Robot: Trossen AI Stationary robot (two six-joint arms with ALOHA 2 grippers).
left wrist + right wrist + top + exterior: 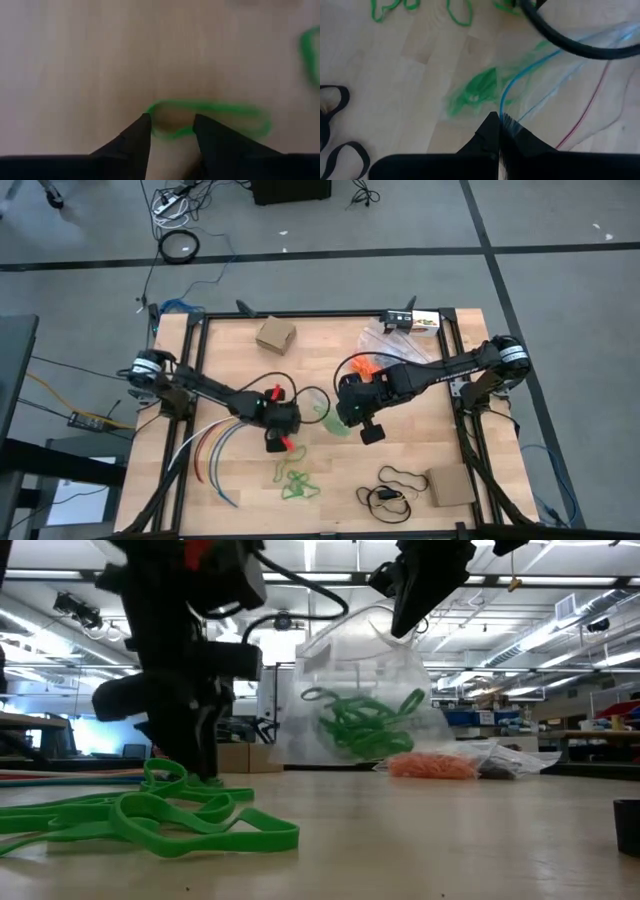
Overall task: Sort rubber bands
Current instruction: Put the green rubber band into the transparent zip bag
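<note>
Loose green rubber bands (298, 480) lie on the wooden table (420, 440) near its front edge. My left gripper (278, 446) is low over the table, open. In the left wrist view its fingertips (145, 127) straddle one end of a single green band (215, 114) lying flat. My right gripper (347, 416) hangs higher, shut on a clear plastic bag (370, 680) that holds green bands (365, 722). An orange heap (365, 365) lies on other clear bags at the far right. Dark bands (395, 490) lie near the front right. My left gripper has a fingertip on either side of the green band's near end (167, 131), pointing steeply down; whether they touch it I cannot tell. My right gripper pinches the bag's top edge by its blue strip (506, 111) between shut fingers, from above. The bag hangs below, bulging with green bands (475, 92).
A small cardboard box (275, 335) stands at the far left and a flat one (450, 485) at the front right. Long coloured cables (215, 450) curve over the table's left part. A thick black cable (570, 42) runs over the bag.
</note>
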